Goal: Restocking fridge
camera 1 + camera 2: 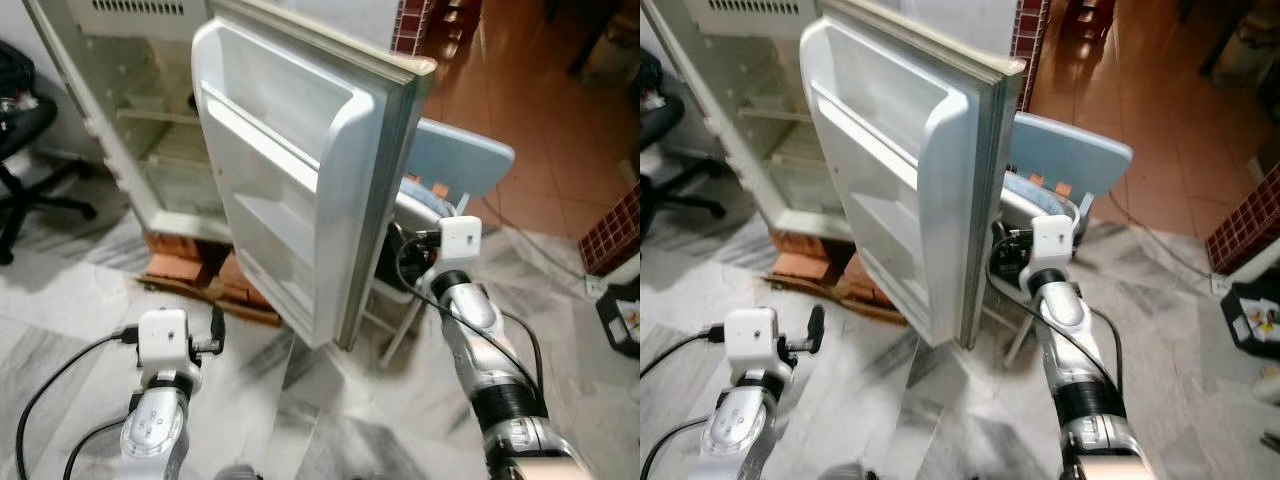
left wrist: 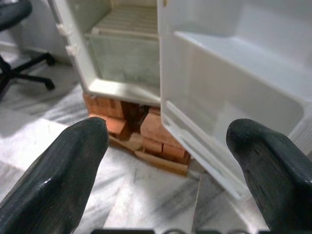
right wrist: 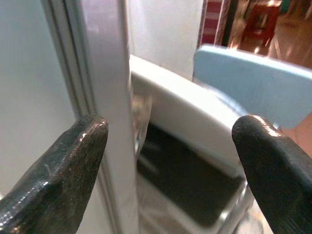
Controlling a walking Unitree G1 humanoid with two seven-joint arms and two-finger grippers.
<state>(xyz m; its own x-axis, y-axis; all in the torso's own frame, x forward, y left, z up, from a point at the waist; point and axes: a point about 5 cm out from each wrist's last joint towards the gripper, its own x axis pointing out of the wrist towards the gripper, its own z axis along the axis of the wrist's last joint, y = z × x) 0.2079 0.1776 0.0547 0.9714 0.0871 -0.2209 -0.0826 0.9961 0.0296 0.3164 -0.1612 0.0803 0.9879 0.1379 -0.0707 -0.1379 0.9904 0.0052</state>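
In the left eye view the fridge [image 1: 130,120] stands open on a stack of bricks [image 1: 185,268], its door [image 1: 310,170] swung wide toward the robot, and both the cabinet shelves and the door's moulded racks look bare, so I judge the restocking has barely begun: the door is open, but nothing has yet gone in and neither arm carries anything to put there. The left gripper [image 1: 215,335] hangs low in front of the door's bottom corner, empty, while the right arm reaches round behind the door's outer edge, toward a chair with a light blue back [image 1: 460,160] that stands just behind the door. In the right eye view the same layout shows, with the right gripper [image 1: 1005,255] tucked between the door's edge and the chair, where the orange floor shows through the gap between seat and back. In the left wrist view the left gripper's two fingers [image 2: 58,170] are spread wide with nothing between them, aimed at the bricks and the foot of the door. In the right wrist view the right gripper's fingers [image 3: 53,170] are likewise wide apart and hold nothing; one sits close beside the door's grey edge, whether touching I cannot tell, and the other is nearer the chair, with the white edge of its seat ahead, dark below.
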